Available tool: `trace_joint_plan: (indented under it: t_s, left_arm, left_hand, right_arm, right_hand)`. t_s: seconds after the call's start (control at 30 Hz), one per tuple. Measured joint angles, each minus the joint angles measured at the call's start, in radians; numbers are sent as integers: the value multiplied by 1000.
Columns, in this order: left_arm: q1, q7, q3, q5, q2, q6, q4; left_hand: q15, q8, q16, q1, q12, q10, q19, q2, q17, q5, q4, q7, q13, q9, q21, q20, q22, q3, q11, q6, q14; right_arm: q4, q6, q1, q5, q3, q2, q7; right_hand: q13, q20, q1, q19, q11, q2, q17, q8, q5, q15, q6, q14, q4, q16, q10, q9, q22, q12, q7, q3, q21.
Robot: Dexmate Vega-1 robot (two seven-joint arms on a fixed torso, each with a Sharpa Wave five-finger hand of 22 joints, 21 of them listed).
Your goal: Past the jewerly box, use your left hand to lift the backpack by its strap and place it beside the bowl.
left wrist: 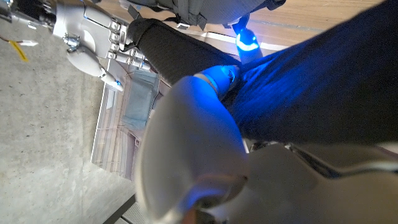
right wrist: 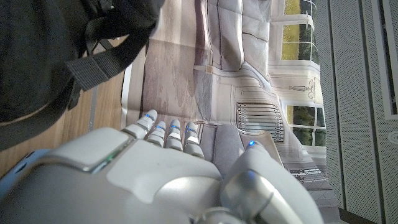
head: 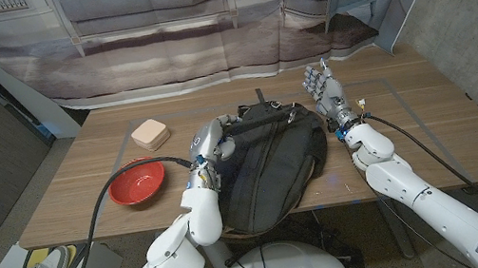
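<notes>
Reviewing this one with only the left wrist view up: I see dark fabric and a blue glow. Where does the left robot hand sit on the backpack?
Observer: In the head view the left robot hand is at the backpack's upper left edge, by the straps. It grips one.
Operator: How near is the bowl?
Observer: The red bowl stands to the left of the backpack and does not touch it.

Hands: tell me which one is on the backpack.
The left hand, pressed against the black backpack at its left side. The right hand stands apart, fingers spread, holding nothing.
</notes>
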Motion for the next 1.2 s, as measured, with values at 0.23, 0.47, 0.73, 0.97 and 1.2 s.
trace_joint_plan:
  t_s: [0.23, 0.47, 0.73, 0.97, 1.2]
  left_arm:
    - [5, 19, -10, -21, -7, -39, -9]
    - [8, 27, -17, -21, -13, -50, -19]
    - [8, 33, -24, -11, -17, -55, -34]
    - [8, 34, -28, 4, -22, -57, -44]
    - [12, 34, -30, 20, -28, -47, -59]
  left_hand:
    - [0, -6, 0, -4, 0, 0, 2, -4, 26, 11, 1, 2, 14, 3, 13, -1, -5, 7, 0, 2, 0]
    - [0, -8, 0, -8, 0, -3, 2, -8, 52, 23, 2, 2, 28, 5, 23, -1, -14, 16, 3, 2, 0]
    - [-2, -15, 0, -17, 0, -3, -4, -17, 91, 34, 4, 4, 43, 9, 37, -7, -23, 26, 3, -1, -2]
    - [-2, -15, 5, -24, 0, -3, -4, -24, 107, 40, 3, 4, 53, 9, 45, -7, -31, 33, 3, -1, -2]
    - [-2, -22, 6, -25, 0, -7, -4, -25, 129, 45, 0, 4, 60, 9, 55, -7, -37, 39, 7, -1, -2]
  right_arm:
    - [8, 3, 9, 5, 1, 2, 10]
    - [9, 3, 11, 7, 1, 2, 14]
    - [7, 4, 12, 7, 2, 0, 17]
    - [-3, 5, 11, 7, 3, -3, 17]
    - [-8, 5, 11, 5, 3, -5, 17]
  right_hand:
    - [0, 0, 5, 0, 3, 5, 0, 0, 0, 0, 0, 0, 0, 0, 4, 0, 0, 0, 0, 0, 0]
    - [0, 7, 5, 8, -2, 5, 0, 0, 0, 0, 0, 0, 0, 0, 9, 0, 0, 0, 0, 0, 0]
    - [0, 4, 5, 11, -2, 5, 0, 0, 0, 0, 0, 0, 0, 0, 9, 0, 0, 0, 0, 0, 0]
    - [0, 4, 5, 11, -2, 5, 0, 0, 0, 0, 0, 0, 0, 0, 9, 0, 0, 0, 0, 0, 0]
    - [0, 4, 5, 11, -2, 5, 0, 0, 0, 0, 0, 0, 0, 0, 9, 0, 0, 0, 0, 0, 0]
